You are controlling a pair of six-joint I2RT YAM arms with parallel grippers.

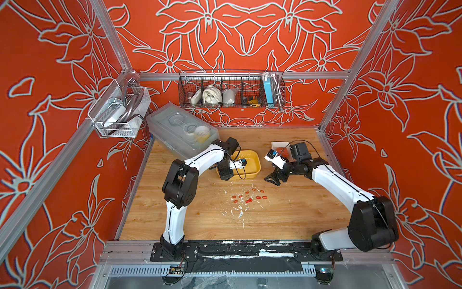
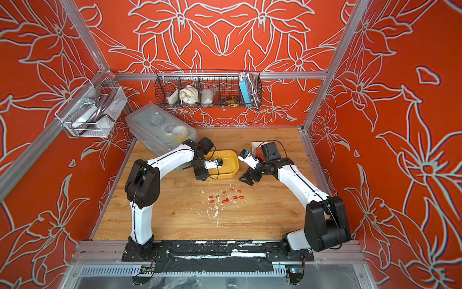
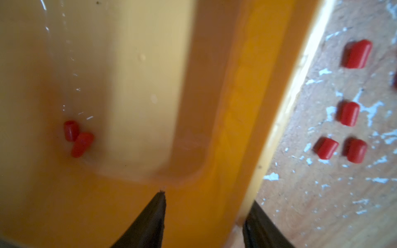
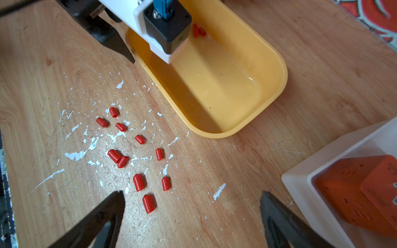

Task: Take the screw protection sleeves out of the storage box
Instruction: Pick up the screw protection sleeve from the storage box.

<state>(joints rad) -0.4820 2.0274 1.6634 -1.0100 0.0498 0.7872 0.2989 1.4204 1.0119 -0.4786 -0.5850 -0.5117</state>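
The yellow storage box [image 1: 253, 160] [image 2: 232, 162] lies on the wooden table. My left gripper [image 1: 226, 176] [image 2: 201, 176] [image 3: 207, 198] straddles its near-left wall [image 3: 236, 107], one finger inside and one outside, part open. Two red screw protection sleeves [image 3: 77, 139] [image 4: 198, 31] lie together inside the box, near the left gripper. Several more sleeves [image 1: 248, 197] [image 2: 226, 197] [image 4: 139, 139] [image 3: 350, 113] are scattered on the table in front of the box. My right gripper [image 1: 272, 180] [image 2: 247, 181] [image 4: 192, 195] hovers wide open just right of those, holding nothing.
A white square bin [image 1: 276, 144] [image 4: 300, 178] holding an orange block [image 4: 354, 193] sits right of the storage box, close to the right wrist. A clear lidded box [image 1: 180, 130] stands at the back left. A wire basket [image 1: 230, 90] hangs on the back wall.
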